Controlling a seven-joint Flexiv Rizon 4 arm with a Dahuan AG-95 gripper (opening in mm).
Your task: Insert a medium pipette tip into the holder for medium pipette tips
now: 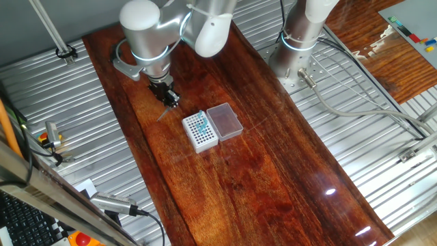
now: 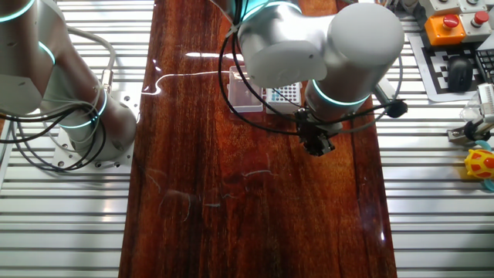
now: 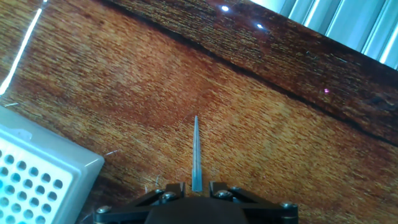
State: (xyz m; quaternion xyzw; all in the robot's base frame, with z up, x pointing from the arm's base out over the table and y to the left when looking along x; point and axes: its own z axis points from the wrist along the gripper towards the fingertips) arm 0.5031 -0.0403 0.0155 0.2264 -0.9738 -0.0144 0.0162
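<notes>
The medium pipette tip [image 3: 196, 155] is a pale, needle-thin spike that sticks straight out from between my fingers over the wooden table. My gripper [image 3: 197, 186] is shut on its wide end. In one fixed view the gripper [image 1: 172, 100] hangs left of and behind the holder for medium pipette tips [image 1: 200, 132], and the tip [image 1: 163, 113] slants down to the left, away from the holder. The holder is a white block with a grid of holes and some teal tips. Its corner [image 3: 37, 180] shows at the lower left of the hand view. The arm partly hides the holder [image 2: 284, 94] in the other fixed view.
A clear pinkish box [image 1: 224, 121] stands against the holder's right side. A second arm's base [image 1: 295, 51] sits at the back right on the ribbed metal bench. Cables [image 1: 355, 109] run across the bench on the right.
</notes>
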